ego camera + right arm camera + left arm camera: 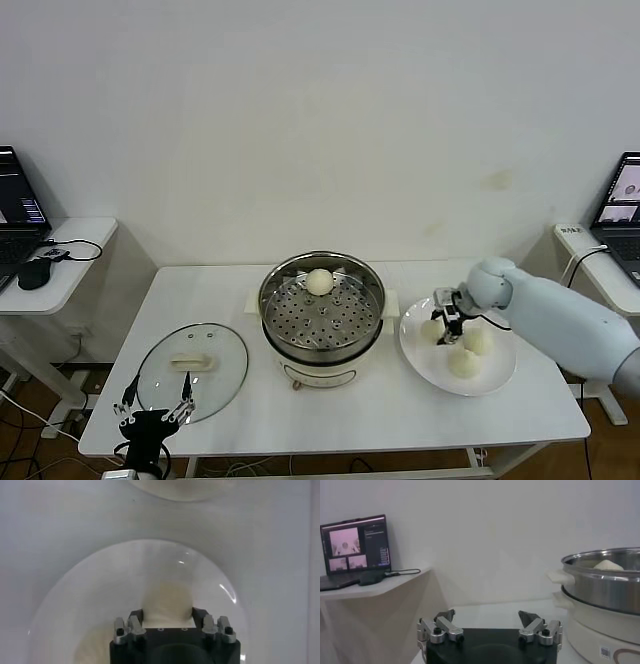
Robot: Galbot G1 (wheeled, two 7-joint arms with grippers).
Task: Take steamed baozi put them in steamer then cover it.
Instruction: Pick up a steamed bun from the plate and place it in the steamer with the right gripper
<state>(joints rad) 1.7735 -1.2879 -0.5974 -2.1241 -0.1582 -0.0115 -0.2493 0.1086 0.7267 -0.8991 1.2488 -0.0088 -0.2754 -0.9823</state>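
The steamer point(268, 305) stands mid-table with one baozi point(319, 282) on its perforated tray. Three more baozi lie on a white plate point(418, 352) to its right. My right gripper point(447, 328) is down on the plate, shut on the baozi point(432, 330) nearest the steamer. In the right wrist view that baozi point(167, 597) fills the gap of the right gripper point(167, 612), a finger pressing each side, over the plate point(100, 590). The glass cover point(225, 368) lies flat at the table's left. My left gripper point(155, 405) hangs open at the front left edge, and the left wrist view shows it point(487, 615) empty, facing the back wall.
A side table at the left holds a laptop point(15, 205) and a black mouse point(35, 272). Another laptop point(625, 200) sits on a stand at the right, close behind my right arm. A white wall runs behind the table.
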